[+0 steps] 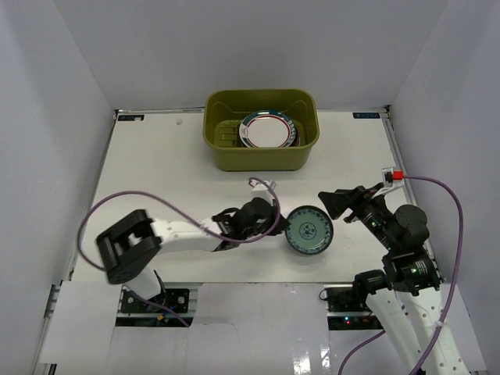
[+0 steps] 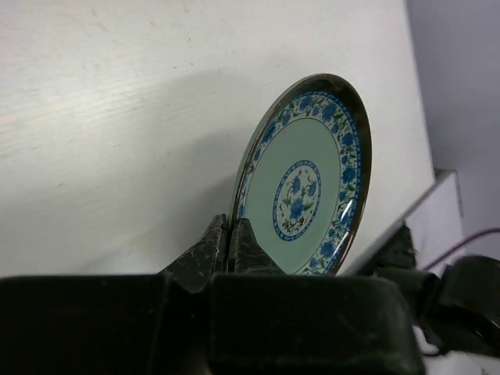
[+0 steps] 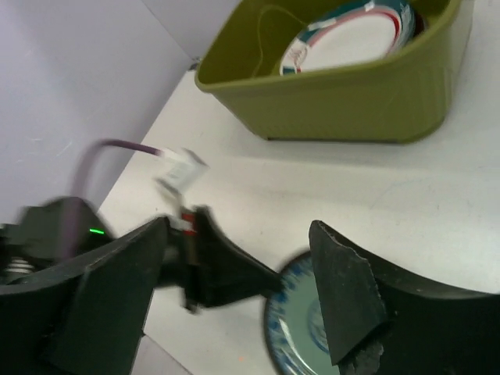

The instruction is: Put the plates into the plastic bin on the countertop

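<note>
A small teal plate [image 1: 308, 230] with blue flowers and a dark rim is held tilted above the white countertop [image 1: 156, 164] near the front. My left gripper [image 1: 280, 223] is shut on its left rim. The left wrist view shows the fingers [image 2: 248, 244] pinching the plate [image 2: 308, 176]. My right gripper [image 1: 341, 205] is open and empty, just right of and above the plate. In the right wrist view its gap [image 3: 238, 234] frames the plate [image 3: 291, 336]. The olive-green bin [image 1: 260, 148] at the back holds stacked plates [image 1: 269, 130], the top one white with a ringed rim.
White walls border the countertop on the left, back and right. A purple cable [image 1: 125, 197] loops over the left arm. The bin [image 3: 351, 94] and its plates [image 3: 351, 35] also show in the right wrist view. The table's front edge lies just below the held plate.
</note>
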`<state>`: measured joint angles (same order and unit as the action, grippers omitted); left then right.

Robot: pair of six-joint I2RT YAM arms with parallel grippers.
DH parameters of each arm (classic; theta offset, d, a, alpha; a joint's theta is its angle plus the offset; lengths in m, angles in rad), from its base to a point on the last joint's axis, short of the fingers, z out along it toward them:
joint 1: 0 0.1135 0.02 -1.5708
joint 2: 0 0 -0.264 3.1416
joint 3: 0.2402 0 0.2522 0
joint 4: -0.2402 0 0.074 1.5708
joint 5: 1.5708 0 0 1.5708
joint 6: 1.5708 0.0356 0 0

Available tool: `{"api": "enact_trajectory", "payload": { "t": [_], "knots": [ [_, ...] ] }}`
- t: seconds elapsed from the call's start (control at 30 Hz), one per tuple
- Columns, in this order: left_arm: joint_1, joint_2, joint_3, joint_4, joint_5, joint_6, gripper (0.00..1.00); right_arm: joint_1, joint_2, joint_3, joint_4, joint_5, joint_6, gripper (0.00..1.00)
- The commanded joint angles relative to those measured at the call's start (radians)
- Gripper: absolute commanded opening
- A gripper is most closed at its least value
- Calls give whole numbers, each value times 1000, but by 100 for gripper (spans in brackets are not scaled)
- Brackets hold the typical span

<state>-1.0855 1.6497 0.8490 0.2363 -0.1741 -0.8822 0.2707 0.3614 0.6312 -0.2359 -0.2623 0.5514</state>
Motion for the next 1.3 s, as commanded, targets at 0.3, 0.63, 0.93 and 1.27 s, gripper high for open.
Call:
{"api": "enact_trajectory", "payload": {
  "t": [0.3,0.63,0.93,1.27],
  "knots": [
    [134,-692,-231,-230,-82,22,0,2,99,-188,24,-214,-79,93],
    [144,-674,-197,-230,-111,86,0,4,102,-180,107,-258,4,85],
    [147,-630,-191,-132,59,81,0,4,183,-222,254,-354,68,86],
    [147,-642,-174,-152,96,107,0,4,237,-229,302,-302,90,31]
  ]
}}
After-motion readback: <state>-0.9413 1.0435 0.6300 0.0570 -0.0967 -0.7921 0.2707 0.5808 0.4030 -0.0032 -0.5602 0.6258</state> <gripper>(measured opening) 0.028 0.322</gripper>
